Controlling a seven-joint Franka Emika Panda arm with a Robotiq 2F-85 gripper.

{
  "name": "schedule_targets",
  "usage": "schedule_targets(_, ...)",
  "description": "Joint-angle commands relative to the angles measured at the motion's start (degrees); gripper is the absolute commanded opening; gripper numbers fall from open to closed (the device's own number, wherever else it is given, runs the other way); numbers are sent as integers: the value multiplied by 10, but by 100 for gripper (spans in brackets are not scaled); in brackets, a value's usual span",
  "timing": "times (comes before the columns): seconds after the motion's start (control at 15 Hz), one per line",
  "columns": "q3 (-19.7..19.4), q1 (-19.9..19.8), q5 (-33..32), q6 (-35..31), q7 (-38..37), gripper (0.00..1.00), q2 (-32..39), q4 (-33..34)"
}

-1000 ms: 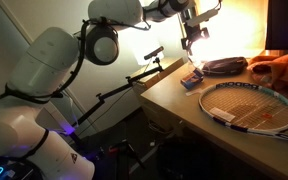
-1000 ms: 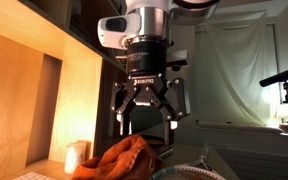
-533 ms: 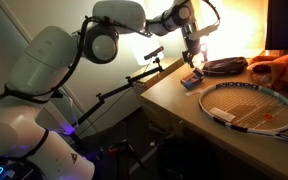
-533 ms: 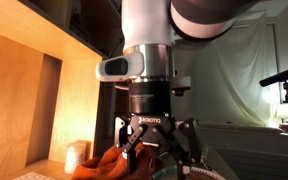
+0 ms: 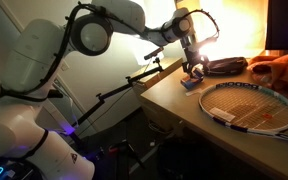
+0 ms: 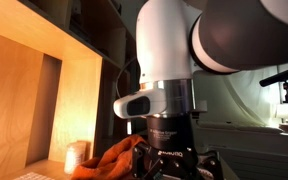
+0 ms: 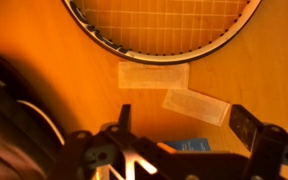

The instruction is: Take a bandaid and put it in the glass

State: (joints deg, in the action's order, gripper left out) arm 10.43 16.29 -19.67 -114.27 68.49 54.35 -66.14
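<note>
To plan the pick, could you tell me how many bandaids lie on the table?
2: the upper bandaid below the racket; the lower bandaid, tilted, nearer the blue box. Others may be hidden.

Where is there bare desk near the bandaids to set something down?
Wrist view: bare wood image-right of the bandaids, below the racket rim; a narrower strip between them and the dark object. Crowded around the blue box.
</note>
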Motion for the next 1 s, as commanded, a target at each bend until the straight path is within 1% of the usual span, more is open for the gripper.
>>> schedule_targets(0.0,4,-16,-3,-34,4,100,-51,-95)
schedule_targets(0.13,4,-17,-4,-35,10,100,-50,-103)
schedule_targets(0.67,7,-13,4,-19,56,100,-26,-71)
schedule_targets(0.93,9,-13,15,2,75,100,-10,-36)
